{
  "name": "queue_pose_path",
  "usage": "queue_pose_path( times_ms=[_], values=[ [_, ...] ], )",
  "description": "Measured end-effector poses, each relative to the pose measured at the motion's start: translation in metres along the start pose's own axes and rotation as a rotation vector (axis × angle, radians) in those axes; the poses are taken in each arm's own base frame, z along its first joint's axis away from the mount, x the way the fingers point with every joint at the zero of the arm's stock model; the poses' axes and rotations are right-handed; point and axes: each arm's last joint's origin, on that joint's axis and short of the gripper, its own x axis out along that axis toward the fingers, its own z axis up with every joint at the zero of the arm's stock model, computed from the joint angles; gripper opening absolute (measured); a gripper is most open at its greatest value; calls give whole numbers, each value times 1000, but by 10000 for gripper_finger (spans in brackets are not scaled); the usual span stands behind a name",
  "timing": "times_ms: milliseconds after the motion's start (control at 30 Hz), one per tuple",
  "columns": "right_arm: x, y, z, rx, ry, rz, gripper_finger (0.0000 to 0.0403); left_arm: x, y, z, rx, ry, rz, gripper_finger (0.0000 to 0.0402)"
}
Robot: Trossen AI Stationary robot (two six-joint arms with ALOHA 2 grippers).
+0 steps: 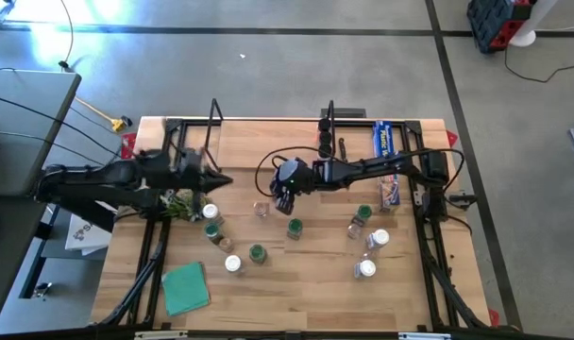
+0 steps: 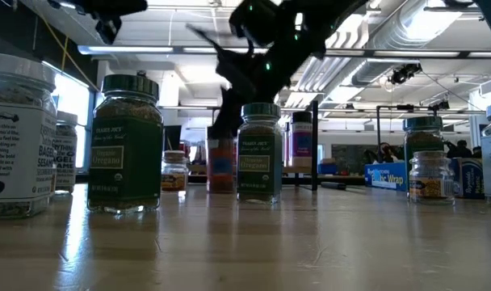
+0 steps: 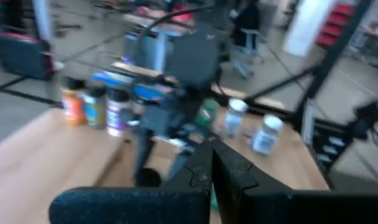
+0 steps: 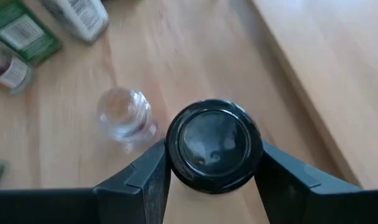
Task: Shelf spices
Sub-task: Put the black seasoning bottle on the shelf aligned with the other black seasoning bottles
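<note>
Bench [image 1: 306,283]: jars scattered | right pincer [image 4: 211,163] clamped on dark-lidded jar [image 4: 214,144], base on bench near shelf [image 1: 268,142] | left pincer [image 3: 211,165] closed, empty | step: set down on bench | next: release jar

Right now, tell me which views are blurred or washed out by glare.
Left wrist view: motion-blurred throughout, jars smeared. Low view: backlit by ceiling lights, arms silhouetted, near oregano jar dark. High view: glare in the floor's upper-left corner. Right wrist view: sharp on the dark lid, slightly smeared beyond.
</note>
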Motion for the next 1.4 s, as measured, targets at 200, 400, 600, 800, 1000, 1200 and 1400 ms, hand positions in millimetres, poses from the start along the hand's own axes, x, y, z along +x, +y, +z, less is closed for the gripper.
queue_pose_path(
  times_ms=[200, 400, 600, 800, 1000, 1200, 1400],
  values=[
    [1, 0, -5, 14, 18, 8, 243, 28, -2, -25, 36, 109, -1, 0],
    [-19, 2, 17, -4, -44, 17, 252, 51, 0, -42, 60, 228, 23, 0],
    [-59, 5, 34, -15, -84, -7, 255, 71, 0, -51, 98, 261, 28, 0],
    [-128, 32, 34, -59, -127, -105, 255, 93, 7, -57, 169, 315, 66, 53],
    [-185, 72, 22, -86, -240, -173, 256, 119, 17, -58, 273, 370, 99, 179],
    [-208, 106, 5, -132, -302, -189, 256, 145, 31, -66, 262, 411, 128, 278],
    [-214, 123, -6, -138, -296, -159, 256, 165, 38, -78, 243, 437, 156, 295]
  ],
)
